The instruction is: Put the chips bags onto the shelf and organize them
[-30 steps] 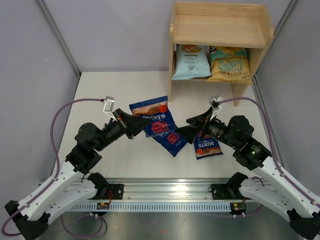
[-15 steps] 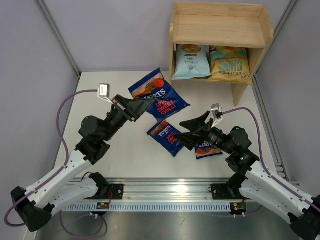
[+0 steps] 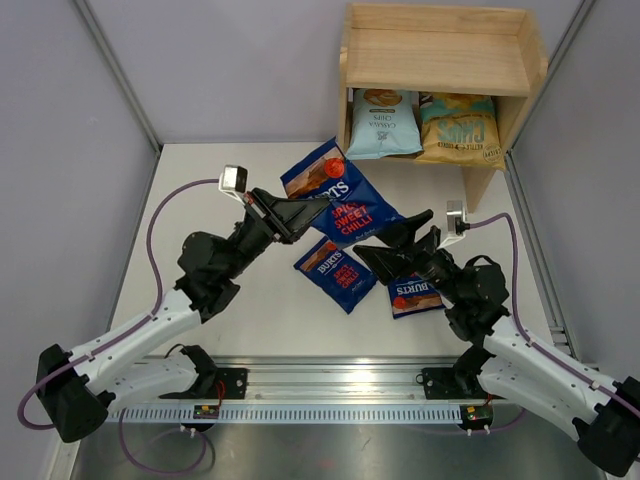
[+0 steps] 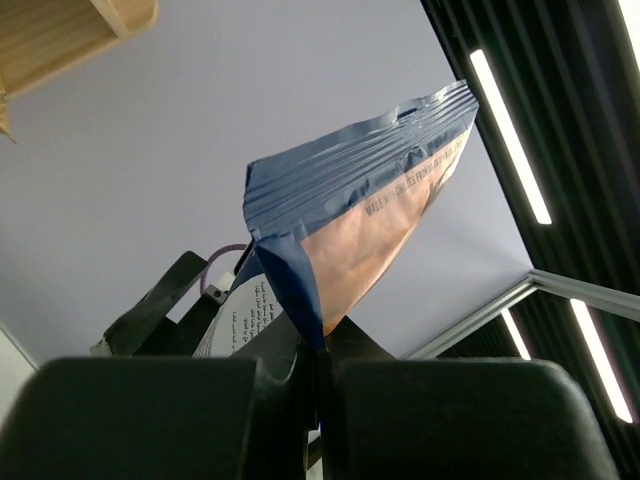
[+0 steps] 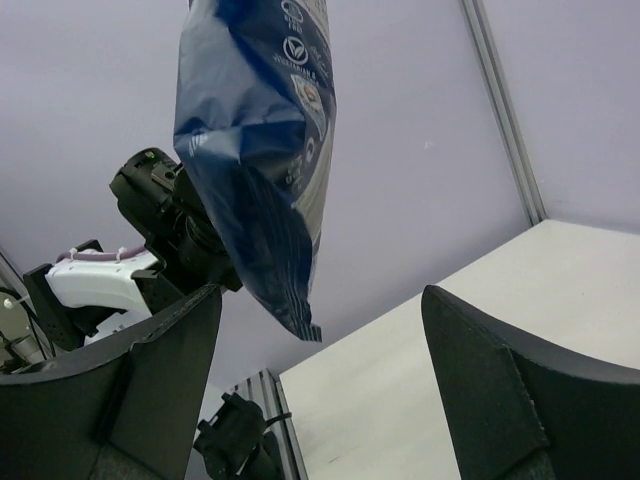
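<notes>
My left gripper (image 3: 300,213) is shut on the corner of a large dark blue Burts bag (image 3: 343,200) and holds it in the air in front of the wooden shelf (image 3: 440,60). The same bag shows in the left wrist view (image 4: 350,230) and hangs in the right wrist view (image 5: 260,150). My right gripper (image 3: 395,243) is open and empty, just right of the held bag. Two smaller dark blue Burts bags lie on the table, one in the middle (image 3: 335,272) and one under my right arm (image 3: 415,295). A light blue bag (image 3: 382,123) and a yellow-gold bag (image 3: 460,128) stand on the shelf's lower tier.
The shelf's top tier (image 3: 435,65) holds nothing. The shelf's left side panel (image 3: 343,140) is close behind the raised bag. Grey enclosure walls stand on both sides. The arms' mounting rail (image 3: 330,385) runs along the near edge.
My left gripper has lifted the large Burts bag higher and carried it right and toward the shelf. My right gripper has risen a little higher above the table and turned toward the held bag.
</notes>
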